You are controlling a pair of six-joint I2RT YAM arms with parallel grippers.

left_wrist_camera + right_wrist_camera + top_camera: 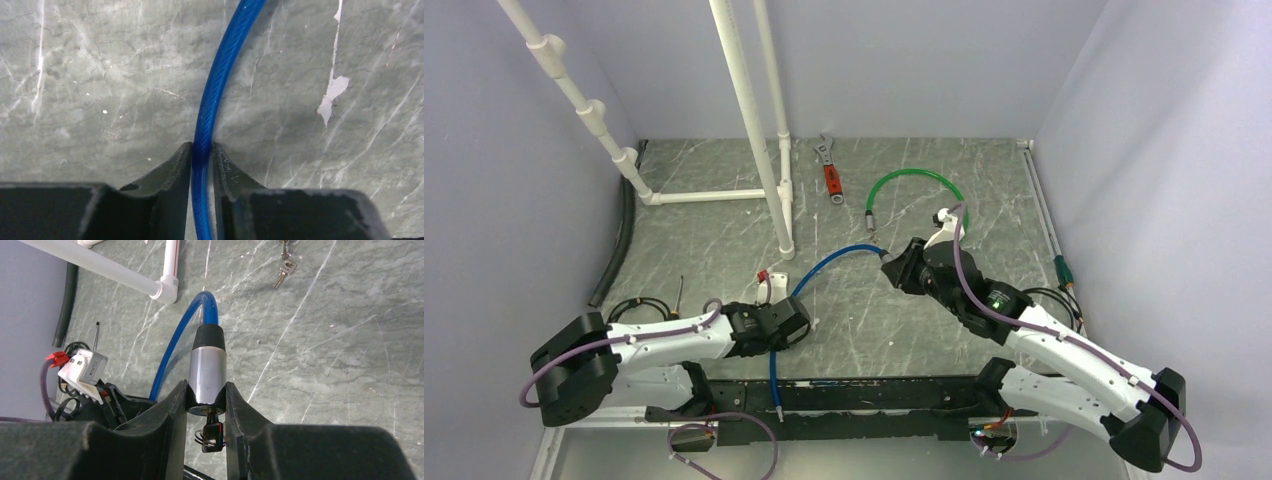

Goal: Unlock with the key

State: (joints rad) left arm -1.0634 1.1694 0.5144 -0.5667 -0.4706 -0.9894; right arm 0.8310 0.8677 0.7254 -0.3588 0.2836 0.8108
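Observation:
My right gripper [206, 387] is shut on the silver lock cylinder [207, 372] at the end of the blue cable [170, 347]. A small dark-headed key with a wire ring [212, 432] sticks out of the cylinder's near end, between my fingers. A second small bunch of silvery keys [284, 270] lies loose on the table farther off. My left gripper [202, 147] is shut on the blue cable [215, 85] just above the table. In the top view the cable [824, 265] arcs from the left gripper [796, 322] to the right gripper [894, 268].
A green cable loop [914, 178] with its own silver lock end [871, 215] lies behind the right arm. A red-handled wrench [829, 172] lies at the back. A white pipe frame [764, 150] stands back left, and a black hose [619, 240] runs along the left wall.

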